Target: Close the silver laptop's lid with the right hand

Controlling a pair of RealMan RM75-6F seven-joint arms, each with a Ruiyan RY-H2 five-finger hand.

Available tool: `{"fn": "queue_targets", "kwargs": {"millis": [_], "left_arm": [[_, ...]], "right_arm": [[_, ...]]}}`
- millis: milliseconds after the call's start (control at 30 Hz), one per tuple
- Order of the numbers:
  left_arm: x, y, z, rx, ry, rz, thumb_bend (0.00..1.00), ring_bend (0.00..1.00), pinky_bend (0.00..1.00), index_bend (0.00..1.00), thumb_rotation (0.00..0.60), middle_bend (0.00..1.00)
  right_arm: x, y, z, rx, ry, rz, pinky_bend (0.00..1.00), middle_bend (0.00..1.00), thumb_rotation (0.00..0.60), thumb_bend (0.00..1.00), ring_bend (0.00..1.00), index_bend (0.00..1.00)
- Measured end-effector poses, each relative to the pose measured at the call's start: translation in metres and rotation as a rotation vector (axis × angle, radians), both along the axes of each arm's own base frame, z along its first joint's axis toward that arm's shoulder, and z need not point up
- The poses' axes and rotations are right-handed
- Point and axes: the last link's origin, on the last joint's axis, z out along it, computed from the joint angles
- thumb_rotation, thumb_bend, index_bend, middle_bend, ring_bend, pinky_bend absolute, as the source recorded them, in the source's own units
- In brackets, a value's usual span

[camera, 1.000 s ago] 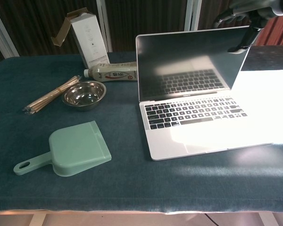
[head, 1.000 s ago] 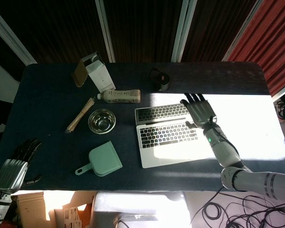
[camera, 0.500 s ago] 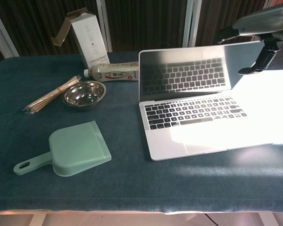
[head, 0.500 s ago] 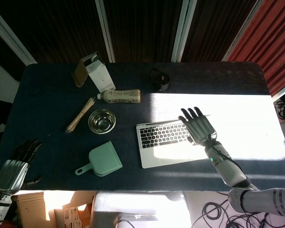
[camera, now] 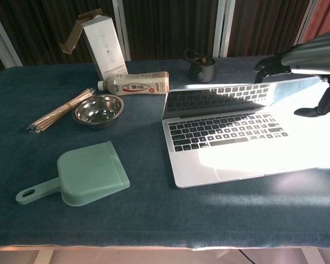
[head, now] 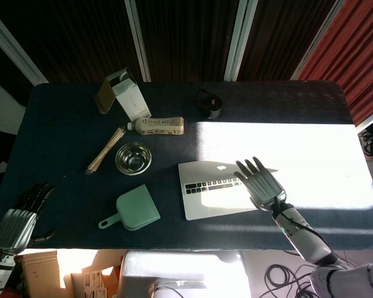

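Note:
The silver laptop [head: 212, 194] lies open on the dark blue table [head: 62, 136], right of centre. Its lid [head: 219, 167] is tilted far down toward the keyboard [camera: 225, 132], and the chest view shows only a narrow strip of screen [camera: 220, 99]. My right hand [head: 261, 183] lies flat on the back of the lid near its right end, fingers spread, pressing on it; the chest view shows this right hand [camera: 311, 55] over the lid's upper right corner. My left hand [head: 18, 220] hangs off the table's near left corner, holding nothing.
Left of the laptop are a steel bowl [head: 133, 158], a green dustpan [head: 133, 210], a bundle of sticks [head: 104, 151], a lying bottle [head: 155, 126] and a white carton [head: 124, 93]. A black cup [head: 210, 104] stands behind the laptop.
The right hand has pushed the lid forward and down, from near upright to a low angle over the keyboard. The left hand has not moved.

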Motion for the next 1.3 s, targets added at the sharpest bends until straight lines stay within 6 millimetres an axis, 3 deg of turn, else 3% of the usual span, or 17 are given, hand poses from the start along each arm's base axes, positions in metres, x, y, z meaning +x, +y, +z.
{"fn": "queue_targets", "kwargs": {"millis": [533, 1300], "left_arm": [[0.001, -0.001, -0.001, -0.003, 0.001, -0.003, 0.03, 0.0, 0.13, 0.0, 0.6, 0.01], [0.0, -0.002, 0.002, 0.003, -0.009, -0.009, 0.03, 0.0, 0.13, 0.0, 0.6, 0.02]], "right_arm": [[-0.042, 0.026, -0.01, 0.058, 0.059, 0.0, 0.0, 0.01, 0.6, 0.31, 0.0, 0.13], [-0.09, 0.043, -0.051, 0.199, -0.114, -0.116, 0.0, 0.01, 0.6, 0.31, 0.0, 0.08]]}}
